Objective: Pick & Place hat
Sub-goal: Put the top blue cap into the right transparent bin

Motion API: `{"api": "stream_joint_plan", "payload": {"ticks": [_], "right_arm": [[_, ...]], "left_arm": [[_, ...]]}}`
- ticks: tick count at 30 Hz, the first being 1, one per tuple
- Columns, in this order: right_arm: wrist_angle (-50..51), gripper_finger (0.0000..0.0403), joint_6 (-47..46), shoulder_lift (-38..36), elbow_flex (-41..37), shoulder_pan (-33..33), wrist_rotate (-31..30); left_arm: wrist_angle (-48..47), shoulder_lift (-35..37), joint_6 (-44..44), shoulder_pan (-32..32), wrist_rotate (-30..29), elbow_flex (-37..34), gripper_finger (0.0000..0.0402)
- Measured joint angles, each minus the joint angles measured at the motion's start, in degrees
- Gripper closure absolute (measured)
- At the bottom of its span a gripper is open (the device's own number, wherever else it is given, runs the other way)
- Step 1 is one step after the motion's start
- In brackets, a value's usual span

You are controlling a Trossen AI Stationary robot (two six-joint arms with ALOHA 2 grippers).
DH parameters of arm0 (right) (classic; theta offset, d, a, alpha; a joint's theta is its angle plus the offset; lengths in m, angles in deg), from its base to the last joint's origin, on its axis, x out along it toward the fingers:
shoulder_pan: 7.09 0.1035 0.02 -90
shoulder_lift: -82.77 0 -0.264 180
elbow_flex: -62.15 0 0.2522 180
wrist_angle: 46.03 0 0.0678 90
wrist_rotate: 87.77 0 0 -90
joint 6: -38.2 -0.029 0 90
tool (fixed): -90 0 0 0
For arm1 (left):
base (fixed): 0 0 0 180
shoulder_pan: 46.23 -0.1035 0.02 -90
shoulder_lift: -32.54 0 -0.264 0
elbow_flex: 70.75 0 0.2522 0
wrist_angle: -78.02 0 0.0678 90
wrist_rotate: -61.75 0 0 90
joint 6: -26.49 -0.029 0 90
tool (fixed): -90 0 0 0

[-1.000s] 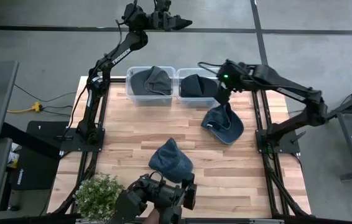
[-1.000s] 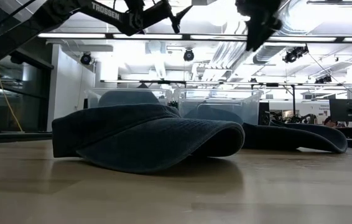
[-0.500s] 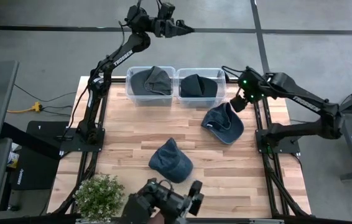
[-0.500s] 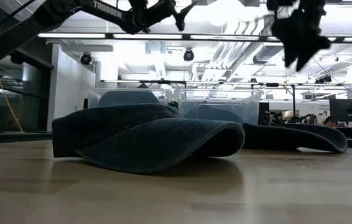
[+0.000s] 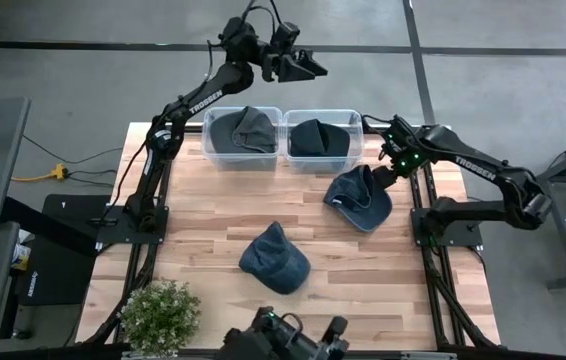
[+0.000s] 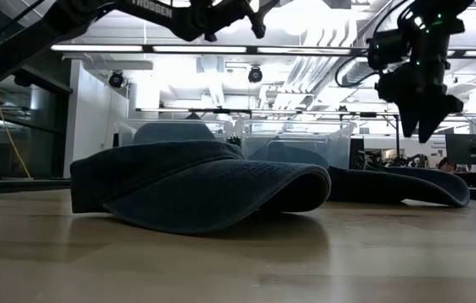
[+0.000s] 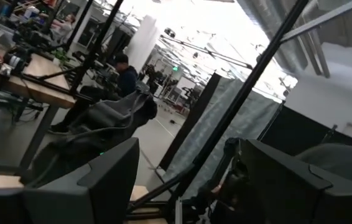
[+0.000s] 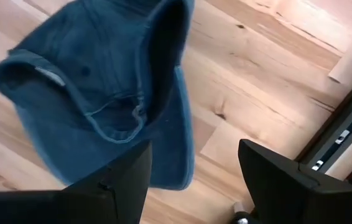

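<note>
Two blue-grey hats lie on the wooden table: one near the middle (image 5: 275,258), which fills the low view (image 6: 196,181), and one toward the right edge (image 5: 358,197) (image 8: 101,99), lying with its opening upward. My right gripper (image 5: 390,172) (image 8: 194,180) (image 6: 419,101) hovers open just beside and above this right hat, touching nothing. Two clear bins (image 5: 210,150) (image 5: 355,122) at the far edge each hold a dark hat. My left gripper (image 5: 306,66) (image 7: 182,186) is open, raised high beyond the bins.
A potted plant (image 5: 160,312) stands at the near left corner. Metal frame rails (image 5: 425,215) run along the table's right and left sides. Bare wood (image 5: 193,215) lies between the bins and the middle hat. A seated person (image 7: 126,71) shows far off in the room.
My right gripper has swung from over the right bin toward the table's right edge and come down beside the right hat, staying open. My left gripper, still raised, has drifted toward the right. Neither hat on the table has moved.
</note>
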State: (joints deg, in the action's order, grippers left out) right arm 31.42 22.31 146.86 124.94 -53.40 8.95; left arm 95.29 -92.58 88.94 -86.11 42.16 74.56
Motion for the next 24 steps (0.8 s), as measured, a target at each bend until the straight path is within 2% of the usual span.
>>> {"api": "stream_joint_plan", "payload": {"ticks": [8, 12, 16, 24], "right_arm": [[-6.73, 0.0169, 2.45, 0.02, -3.68, -4.48, 3.38], [-8.26, 0.0169, 1.46, 0.08, -5.49, -4.74, 3.95], [-9.15, 0.0169, -0.10, 1.81, -7.56, -4.45, 7.63], [-16.45, 0.0169, -0.36, 6.01, -8.70, -3.79, 7.97]], "left_arm": [[-2.92, -0.02, -4.11, 2.22, 0.79, 0.00, 0.0115], [-3.10, 0.00, -4.14, 3.16, 0.81, 0.00, 0.0115], [-3.20, 0.00, -4.14, 3.68, 1.04, 0.00, 0.0115], [-4.30, 0.00, -4.12, 3.94, 1.16, 0.00, 0.0115]]}}
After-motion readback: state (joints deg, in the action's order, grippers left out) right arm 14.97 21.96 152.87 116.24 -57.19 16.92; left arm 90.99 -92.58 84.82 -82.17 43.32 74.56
